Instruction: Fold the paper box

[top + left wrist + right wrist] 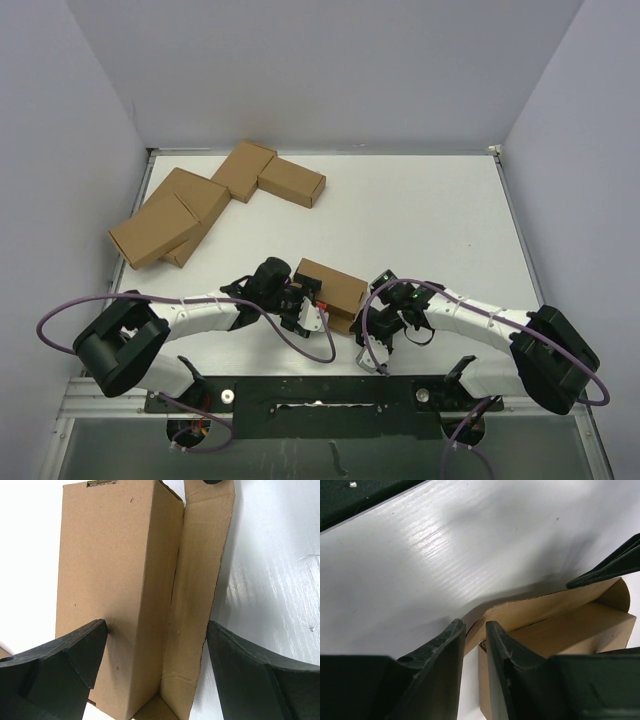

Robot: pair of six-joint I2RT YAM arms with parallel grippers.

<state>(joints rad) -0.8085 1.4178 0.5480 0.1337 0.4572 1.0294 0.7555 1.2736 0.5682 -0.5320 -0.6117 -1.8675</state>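
Observation:
The paper box (pixel 335 285) is a small brown carton lying at the near middle of the table, between my two grippers. My left gripper (pixel 308 312) is at its left end. In the left wrist view the left gripper (pixel 157 625) is open wide, its jaws straddling the carton body (pixel 115 580) and a long open side flap (pixel 197 580). My right gripper (pixel 366 330) is at the box's near right corner. In the right wrist view the right gripper (pixel 475 625) is nearly closed, closing around the curved end of that flap (pixel 535 607).
Several other brown cartons (pixel 200 205) lie in a cluster at the back left. White walls enclose the table on three sides. The black base rail (pixel 320 405) runs along the near edge. A left finger (pixel 615 565) shows at the right wrist view's upper right.

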